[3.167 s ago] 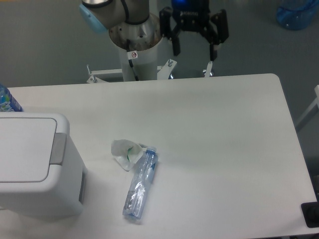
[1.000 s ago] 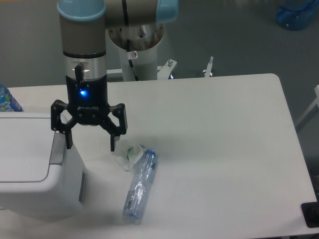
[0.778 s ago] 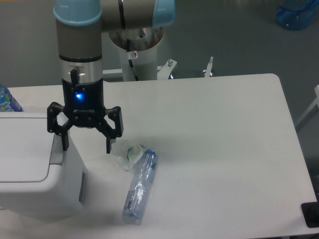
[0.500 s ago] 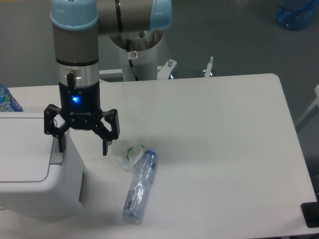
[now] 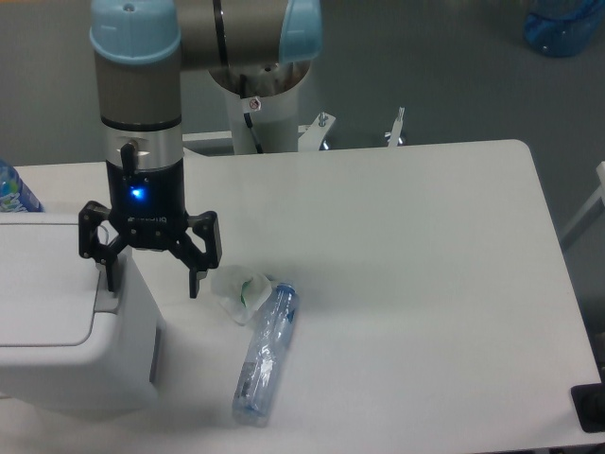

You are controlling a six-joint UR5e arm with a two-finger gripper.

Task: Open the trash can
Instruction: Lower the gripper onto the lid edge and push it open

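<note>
The white boxy trash can (image 5: 57, 322) stands at the table's left front, its flat lid down. Its grey tab (image 5: 110, 297) sits on the right rim, partly hidden by the gripper. My gripper (image 5: 151, 282) hangs open and empty over the can's right edge. Its left finger is at the grey tab; I cannot tell if it touches it. Its right finger hangs just right of the can's side wall.
A clear plastic bottle (image 5: 267, 352) lies on the white table (image 5: 425, 284) right of the can. A crumpled clear wrapper (image 5: 239, 289) lies at its cap end. A blue-labelled bottle (image 5: 11, 189) shows at the left edge. The robot's base (image 5: 257, 99) stands behind the table.
The arm has swung from the back of the table to the trash can, then kept creeping left and down. The gripper stayed open. The can, bottle and wrapper have not moved.
</note>
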